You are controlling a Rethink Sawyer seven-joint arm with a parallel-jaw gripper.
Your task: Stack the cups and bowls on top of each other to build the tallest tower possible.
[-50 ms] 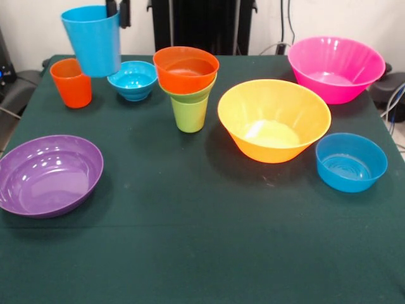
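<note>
Pink bowl (336, 68) upper right; yellow-orange bowl (274, 119) centre; purple bowl (49, 175) lower left. Tower (187, 85) (orange bowl on green bowl, lime cup) upper centre. Gripper (118, 9) at top left holds light blue cup (93, 40) aloft, above orange cup (71, 82).

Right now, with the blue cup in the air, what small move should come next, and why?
Probably carry the light blue cup sideways toward the tower. It hangs tilted above the orange cup, while the tower's top orange bowl is open.
</note>
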